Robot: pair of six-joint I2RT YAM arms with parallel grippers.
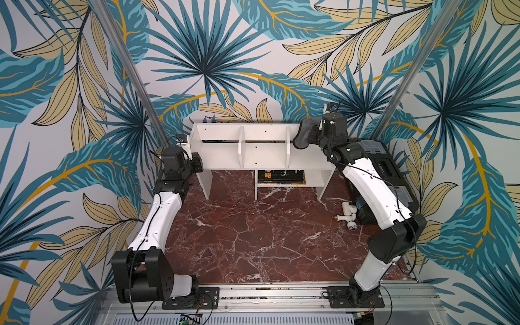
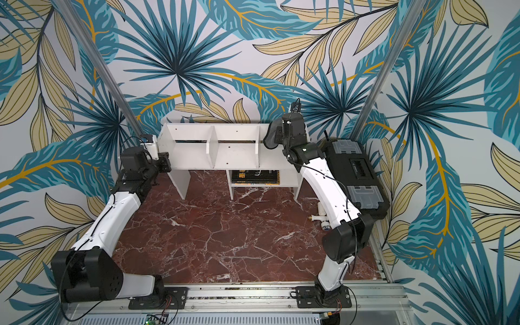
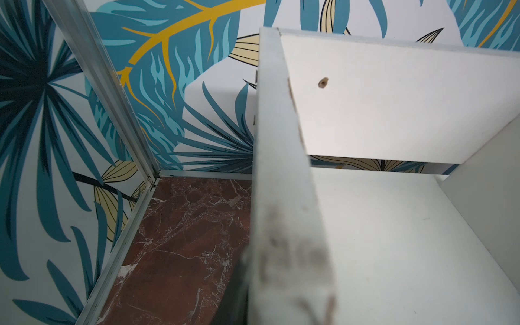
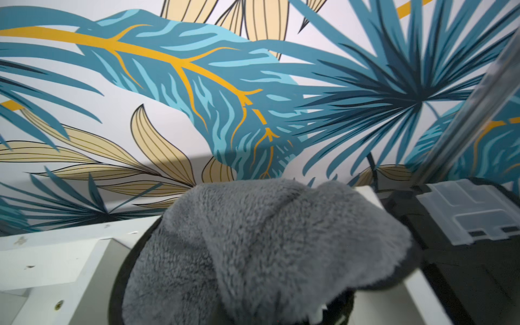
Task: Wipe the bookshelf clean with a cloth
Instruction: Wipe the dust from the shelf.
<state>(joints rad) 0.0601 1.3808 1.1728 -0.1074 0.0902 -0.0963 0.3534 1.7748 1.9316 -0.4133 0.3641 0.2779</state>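
A robot lab test cell: leaf-print walls (image 1: 253, 42), aluminium posts (image 1: 140, 87), marble-print floor (image 1: 253, 239), base rail (image 1: 270, 294).

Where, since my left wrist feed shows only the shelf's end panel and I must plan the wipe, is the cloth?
Observer: The cloth hangs bunched from the right gripper, over the right-end compartment of the bookshelf.
Operator: Anything close to that end?
Observer: A black toolbox stands close beside it.
Operator: Anything stored lower down?
Observer: Yes, a flat black-and-yellow item lies in the lower cubby.
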